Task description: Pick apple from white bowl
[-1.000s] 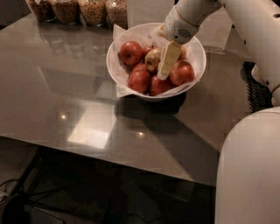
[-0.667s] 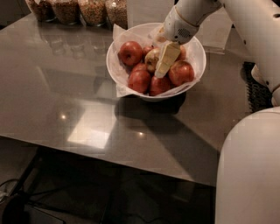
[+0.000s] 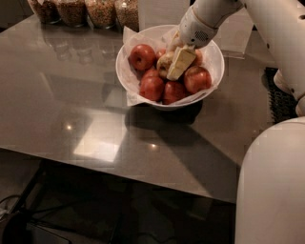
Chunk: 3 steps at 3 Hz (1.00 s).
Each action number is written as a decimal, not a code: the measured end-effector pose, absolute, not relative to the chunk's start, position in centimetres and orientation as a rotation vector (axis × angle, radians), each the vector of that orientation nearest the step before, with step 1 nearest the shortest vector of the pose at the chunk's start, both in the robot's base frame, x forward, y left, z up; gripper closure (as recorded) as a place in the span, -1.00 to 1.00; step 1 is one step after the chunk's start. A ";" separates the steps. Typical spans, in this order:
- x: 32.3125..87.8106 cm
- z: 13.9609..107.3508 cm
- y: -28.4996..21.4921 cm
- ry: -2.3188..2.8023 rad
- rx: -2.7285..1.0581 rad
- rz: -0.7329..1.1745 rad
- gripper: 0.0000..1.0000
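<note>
The white bowl (image 3: 215, 59) stands on the dark table, lined with crinkled white paper. It holds several deep red apples (image 3: 151, 87) and one pale yellow-tan apple (image 3: 163, 61) near its middle. My gripper (image 3: 173, 66) reaches down into the bowl from the upper right. It sits right against the pale apple's right side, and its cream-coloured part lies across the apple. The far side of the pale apple is hidden behind the gripper.
Several glass jars (image 3: 100, 12) of dry goods stand along the table's back edge, left of the bowl. My white body (image 3: 271, 190) fills the lower right. The table's front edge (image 3: 119, 174) runs across the lower part of the view.
My gripper has shifted slightly left and up within the bowl, staying against the pale apple. The apples and the bowl have not visibly moved.
</note>
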<state>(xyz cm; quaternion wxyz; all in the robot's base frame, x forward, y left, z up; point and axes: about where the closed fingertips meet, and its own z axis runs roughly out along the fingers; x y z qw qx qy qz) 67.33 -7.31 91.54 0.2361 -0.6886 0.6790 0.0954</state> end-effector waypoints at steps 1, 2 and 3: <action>67.4 91.7 -7.2 1.859 -1.887 0.256 0.74; 67.0 94.4 -7.2 1.841 -1.872 0.191 1.00; 65.7 100.3 -7.6 1.803 -1.824 0.072 1.00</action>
